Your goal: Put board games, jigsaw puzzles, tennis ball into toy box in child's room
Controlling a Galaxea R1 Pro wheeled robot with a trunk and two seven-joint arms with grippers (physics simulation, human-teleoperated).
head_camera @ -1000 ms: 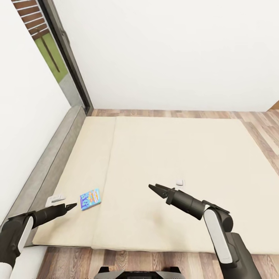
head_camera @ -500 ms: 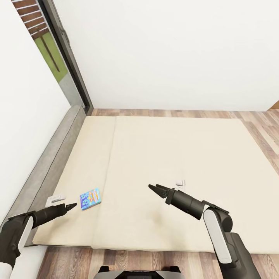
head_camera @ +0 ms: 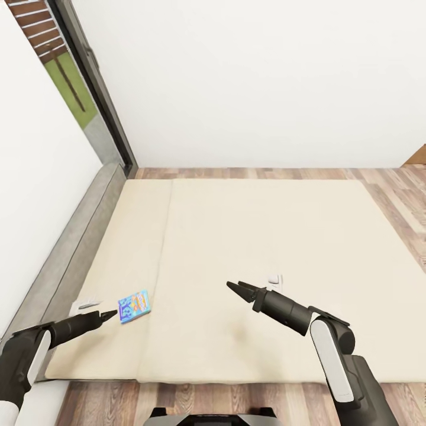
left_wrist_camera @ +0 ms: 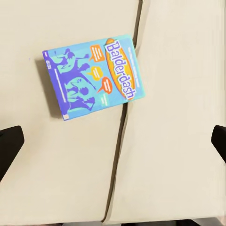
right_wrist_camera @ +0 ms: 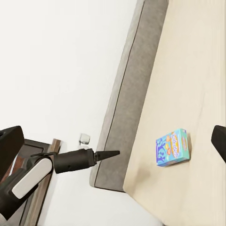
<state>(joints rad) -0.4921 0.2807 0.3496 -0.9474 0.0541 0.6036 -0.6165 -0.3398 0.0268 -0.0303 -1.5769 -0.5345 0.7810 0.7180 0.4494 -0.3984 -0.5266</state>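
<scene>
One board game (head_camera: 134,306), a blue box lettered "Balderdash", lay flat on the cream bed (head_camera: 266,236) beside the seam between its two sections, near the grey edge. The left gripper (head_camera: 110,315) hovered just beside the game without touching it; in the left wrist view its fingers stood wide apart and empty at either side, with the box (left_wrist_camera: 93,75) between and beyond them. The right gripper (head_camera: 238,290) hung over the bed well apart from the game, its jaws spread and holding nothing.
</scene>
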